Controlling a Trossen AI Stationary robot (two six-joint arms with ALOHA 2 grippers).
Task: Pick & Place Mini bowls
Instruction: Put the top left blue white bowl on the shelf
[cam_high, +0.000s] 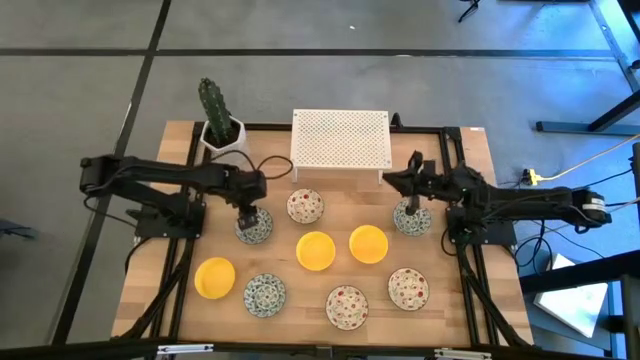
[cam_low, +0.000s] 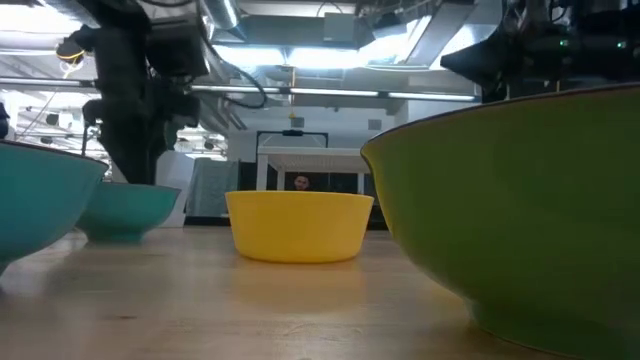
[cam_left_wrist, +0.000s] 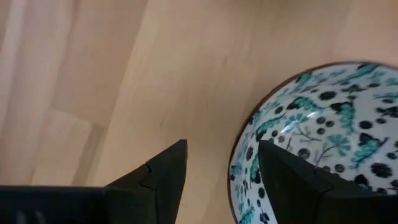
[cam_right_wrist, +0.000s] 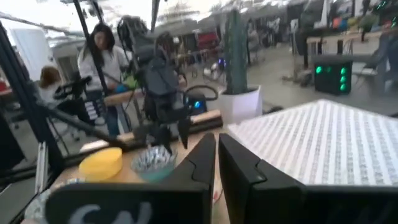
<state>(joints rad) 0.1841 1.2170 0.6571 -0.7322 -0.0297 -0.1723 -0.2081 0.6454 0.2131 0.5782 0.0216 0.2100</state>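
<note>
Nine mini bowls sit on the wooden table. My left gripper (cam_high: 247, 213) is open and points down over a teal-speckled bowl (cam_high: 254, 227). One finger (cam_left_wrist: 283, 180) is inside its rim (cam_left_wrist: 239, 165) and the other (cam_left_wrist: 163, 180) is outside. My right gripper (cam_high: 412, 203) is shut and empty (cam_right_wrist: 217, 155), lying about level above another teal-speckled bowl (cam_high: 411, 219). A red-floral bowl (cam_high: 305, 206) and two yellow bowls (cam_high: 316, 250) (cam_high: 368, 243) sit between the arms. A yellow bowl (cam_high: 214, 277), a teal bowl (cam_high: 265, 294) and two red-floral bowls (cam_high: 346, 306) (cam_high: 408, 288) sit nearer the front. My left gripper's open fingers stand on either side of the teal-speckled bowl's rim (cam_left_wrist: 239, 165), coming from above. I cannot tell whether either finger touches the bowl. The bowl sits upright on the table.
A white perforated rack (cam_high: 340, 139) stands at the far edge in the middle. A white pot with a green cactus (cam_high: 220, 125) stands at the far left corner. People show in the room beyond the table (cam_right_wrist: 102, 53).
</note>
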